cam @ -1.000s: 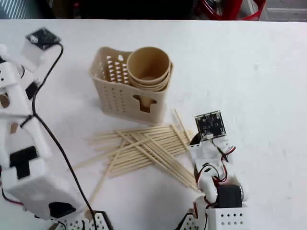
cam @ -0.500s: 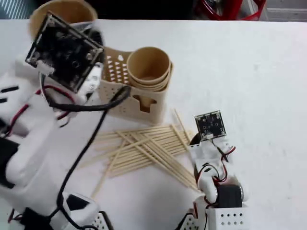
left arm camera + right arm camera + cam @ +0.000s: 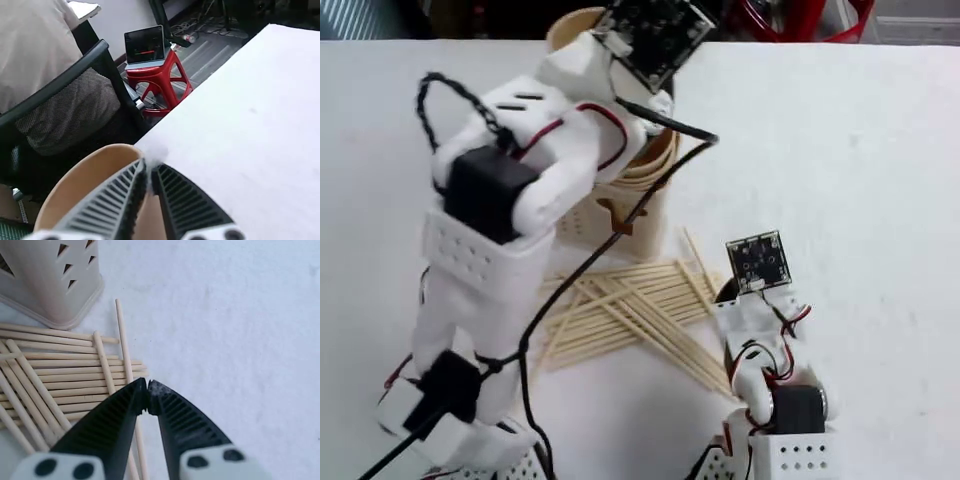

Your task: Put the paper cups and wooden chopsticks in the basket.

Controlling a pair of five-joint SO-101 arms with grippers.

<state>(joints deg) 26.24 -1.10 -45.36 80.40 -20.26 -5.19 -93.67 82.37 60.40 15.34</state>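
Observation:
My left gripper is shut on the rim of a tan paper cup, one finger inside it and one outside. In the high view the left arm stretches over the beige basket, with the held cup at its far side. Stacked paper cups stand in the basket, mostly hidden by the arm. Wooden chopsticks lie in a loose pile on the table in front of the basket. My right gripper is shut and holds nothing, just above the pile's right end, near the basket's corner.
The white table is bare to the right of the basket. The right arm's base sits at the near edge. Beyond the far edge are a red stool and a black chair.
The left arm has swung from the table's left side up and across to above the basket, carrying a paper cup. The right arm has kept still.

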